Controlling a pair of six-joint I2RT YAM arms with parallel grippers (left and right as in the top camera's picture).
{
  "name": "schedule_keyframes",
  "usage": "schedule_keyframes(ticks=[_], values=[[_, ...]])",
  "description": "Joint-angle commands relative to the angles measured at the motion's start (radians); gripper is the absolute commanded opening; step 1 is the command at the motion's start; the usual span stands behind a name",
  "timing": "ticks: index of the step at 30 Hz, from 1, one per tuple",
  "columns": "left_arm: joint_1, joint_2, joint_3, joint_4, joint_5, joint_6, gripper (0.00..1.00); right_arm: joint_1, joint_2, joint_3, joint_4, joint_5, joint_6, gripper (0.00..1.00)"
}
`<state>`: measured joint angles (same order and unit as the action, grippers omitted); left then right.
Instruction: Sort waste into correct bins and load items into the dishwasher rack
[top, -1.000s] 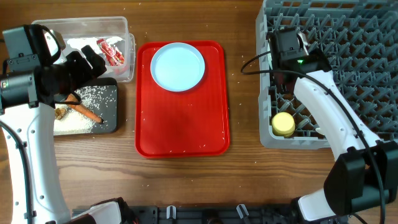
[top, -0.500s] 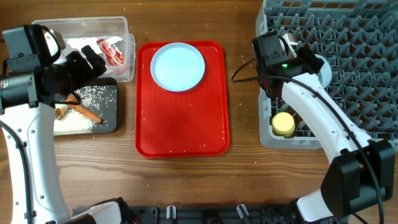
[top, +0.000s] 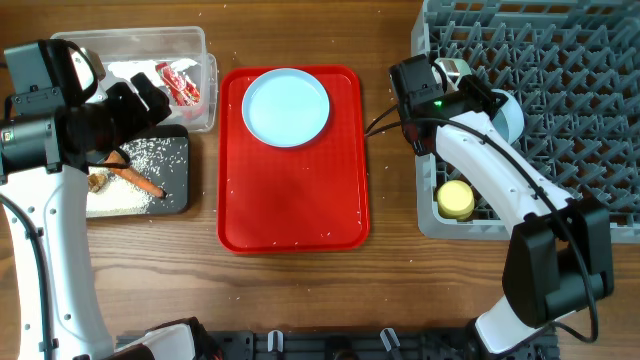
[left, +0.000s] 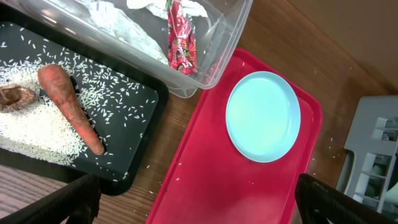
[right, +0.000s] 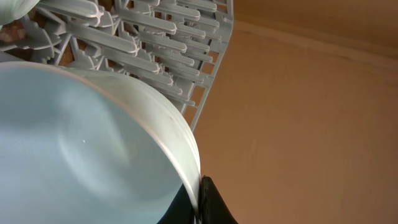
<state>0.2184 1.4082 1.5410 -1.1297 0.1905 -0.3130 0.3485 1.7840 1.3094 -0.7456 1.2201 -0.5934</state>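
Note:
My right gripper (right: 200, 202) is shut on the rim of a pale blue bowl (right: 81, 149) and holds it on edge over the left side of the grey dishwasher rack (top: 560, 100); the overhead view shows gripper (top: 487, 105) and bowl (top: 507, 116). A yellow cup (top: 457, 199) sits in the rack's front left corner. The pale blue plate (top: 287, 106) lies on the red tray (top: 295, 200). My left gripper (left: 199, 199) is open and empty above the bins. The clear tub (top: 200, 45) holds white tissue (left: 118, 22) and a red wrapper (left: 179, 43). The black tray (top: 178, 150) holds rice, a carrot (left: 71, 106) and a brown lump (left: 15, 96).
Stray rice grains lie on the red tray and on the wooden table (top: 390, 290). The rack's pegs (right: 143, 37) stand close behind the held bowl. The left arm (top: 40, 200) runs down the table's left side.
My right arm has swung left along the rack's left edge and turned, so the held bowl now shows from above. The left arm has not moved.

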Motion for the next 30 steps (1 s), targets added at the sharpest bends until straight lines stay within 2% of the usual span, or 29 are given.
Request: schedule_keyframes(ticks=[1, 11, 15, 19, 22, 30], values=[[0.005, 0.002, 0.01, 0.002, -0.002, -0.002, 1.0, 0.023, 0.021, -0.001, 0.002, 0.019, -0.008, 0.04], [0.005, 0.002, 0.01, 0.002, -0.002, -0.002, 1.0, 0.157, 0.021, -0.001, 0.0, -0.01, -0.008, 0.04], [0.005, 0.002, 0.01, 0.002, -0.002, -0.002, 1.0, 0.178, 0.021, -0.001, 0.0, -0.01, -0.008, 0.1], [0.005, 0.002, 0.01, 0.002, -0.002, -0.002, 1.0, 0.187, 0.021, -0.001, 0.0, -0.026, -0.008, 0.09], [0.005, 0.002, 0.01, 0.002, -0.002, -0.002, 1.0, 0.185, 0.021, -0.001, 0.002, -0.031, -0.028, 0.04], [0.005, 0.002, 0.01, 0.002, -0.002, -0.002, 1.0, 0.109, 0.019, -0.001, 0.042, 0.198, -0.067, 0.04]])
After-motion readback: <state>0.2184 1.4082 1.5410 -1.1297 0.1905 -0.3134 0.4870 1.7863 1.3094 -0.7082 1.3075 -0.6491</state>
